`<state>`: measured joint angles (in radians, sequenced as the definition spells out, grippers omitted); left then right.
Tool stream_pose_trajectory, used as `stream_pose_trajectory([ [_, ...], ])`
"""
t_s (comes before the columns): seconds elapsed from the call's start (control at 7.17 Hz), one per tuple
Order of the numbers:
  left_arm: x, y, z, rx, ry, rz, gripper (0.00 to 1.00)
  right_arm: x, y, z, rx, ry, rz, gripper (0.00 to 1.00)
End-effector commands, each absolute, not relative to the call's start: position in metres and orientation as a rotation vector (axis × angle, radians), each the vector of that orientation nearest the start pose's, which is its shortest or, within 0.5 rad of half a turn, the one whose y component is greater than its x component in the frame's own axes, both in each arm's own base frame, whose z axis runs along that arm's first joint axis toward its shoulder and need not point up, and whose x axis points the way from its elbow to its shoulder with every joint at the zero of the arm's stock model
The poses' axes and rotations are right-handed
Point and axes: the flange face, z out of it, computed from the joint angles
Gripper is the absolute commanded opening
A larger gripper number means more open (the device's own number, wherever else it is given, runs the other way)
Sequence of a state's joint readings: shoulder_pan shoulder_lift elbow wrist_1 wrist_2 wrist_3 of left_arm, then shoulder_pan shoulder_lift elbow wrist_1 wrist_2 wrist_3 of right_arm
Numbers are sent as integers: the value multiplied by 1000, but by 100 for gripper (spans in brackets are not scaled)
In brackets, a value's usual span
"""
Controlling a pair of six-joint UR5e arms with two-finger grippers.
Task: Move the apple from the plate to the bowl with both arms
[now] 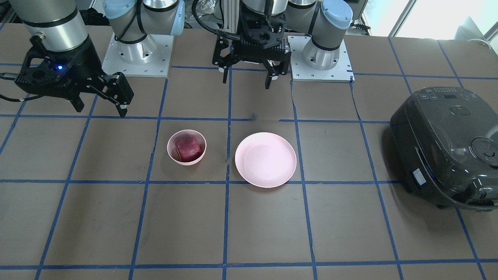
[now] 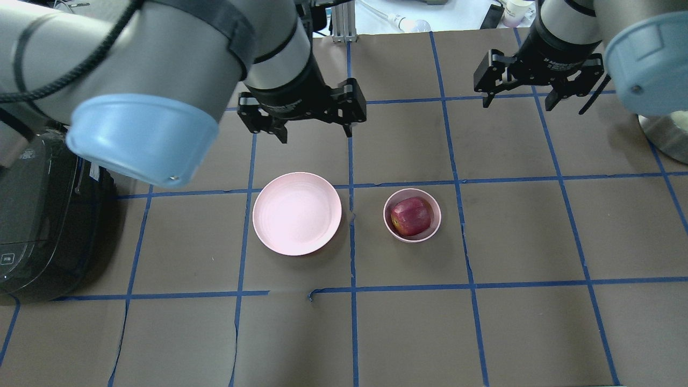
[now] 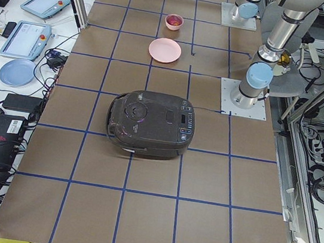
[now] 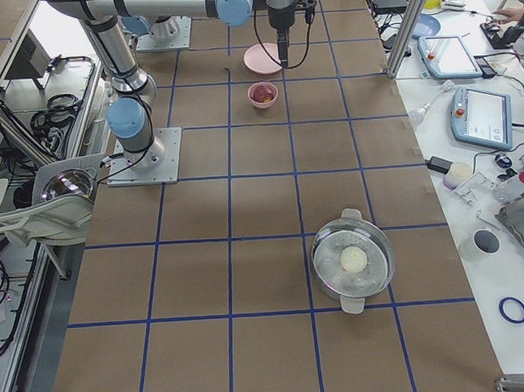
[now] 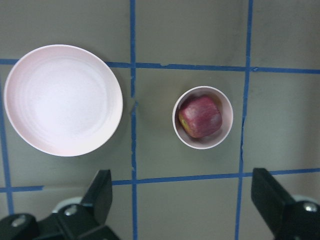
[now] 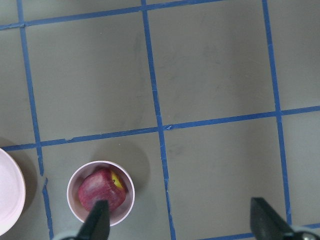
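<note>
The dark red apple [image 2: 411, 215] lies inside the small pink bowl [image 2: 436, 224]; its yellow patch shows in the right wrist view [image 6: 100, 191]. The flat pink plate [image 2: 296, 213] sits empty just beside the bowl, toward my left arm. My left gripper [image 2: 316, 133] is open and empty, raised high near the plate. My right gripper [image 2: 518, 102] is open and empty, raised far back and to the right of the bowl. In the front view the apple [image 1: 188, 147], bowl [image 1: 171, 154] and plate [image 1: 265, 159] sit mid-table, with the left gripper [image 1: 247, 82] and right gripper [image 1: 102, 111] above.
A black rice cooker [image 2: 32, 226] stands at the table's left end, on the right in the front view [image 1: 447, 147]. A steel pot [image 4: 353, 260] with a white object inside stands toward the right end. The arm base plates [image 1: 136, 58] sit at the table's robot side.
</note>
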<state>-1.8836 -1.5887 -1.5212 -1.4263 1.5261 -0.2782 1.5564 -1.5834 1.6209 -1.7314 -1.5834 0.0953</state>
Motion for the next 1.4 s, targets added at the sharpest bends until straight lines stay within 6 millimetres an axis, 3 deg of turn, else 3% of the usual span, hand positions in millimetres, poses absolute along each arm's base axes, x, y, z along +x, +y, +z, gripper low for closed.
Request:
stream_pose_trajectory([
  [0.0,-216,-457,538,98,3116,-237,100,133,-496,487,149,3142,-192,100],
  [0.28,-158,-468,544,163,3041,-199,100,132,-489,496,146,3143,-192,100],
  [0.56,-150,-466,544,146,3047,-188,100,132,-487,492,146,3146,-158,100],
  [1.26,-155,-462,538,122,3130,-154,100,130,-485,493,136,3146,-109,100],
])
